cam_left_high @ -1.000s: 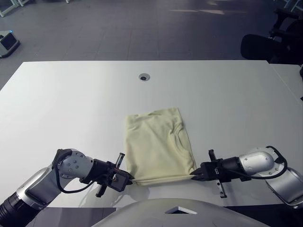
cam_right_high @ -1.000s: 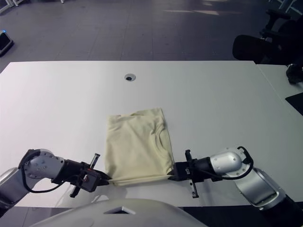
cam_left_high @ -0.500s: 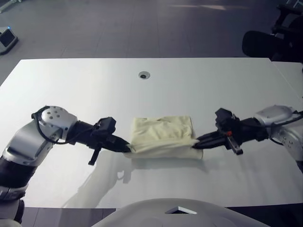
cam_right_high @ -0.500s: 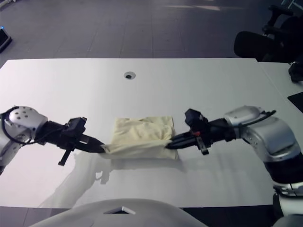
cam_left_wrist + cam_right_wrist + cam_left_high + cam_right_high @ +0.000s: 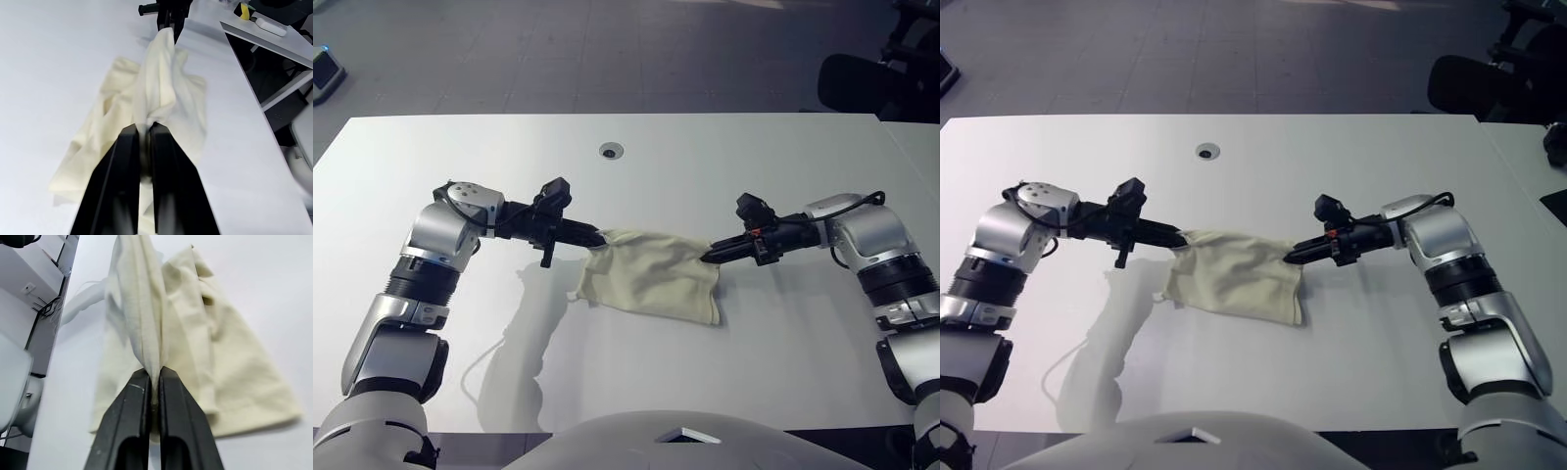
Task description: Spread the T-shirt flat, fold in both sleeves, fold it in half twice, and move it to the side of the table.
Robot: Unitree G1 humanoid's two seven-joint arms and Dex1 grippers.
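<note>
Head eyes overlook one table point(image 5: 626, 147); wrist cameras, close, apparently face each other.

T-shirt point(image 5: 656, 281), centre of frame: both held corners hidden, pinched inside the left end effector point(image 5: 599, 238) and right end effector point(image 5: 707, 258); under-layers concealed. Counter point(image 5: 783, 157): near corners cut off lower left and lower right.

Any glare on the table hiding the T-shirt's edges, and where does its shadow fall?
Left eye view: no glare on the table; the T-shirt stands out, soft shadow to its left. Left wrist view: even light, pale cloth faint against the table. Right wrist view: folds shaded, edges clear.
</note>
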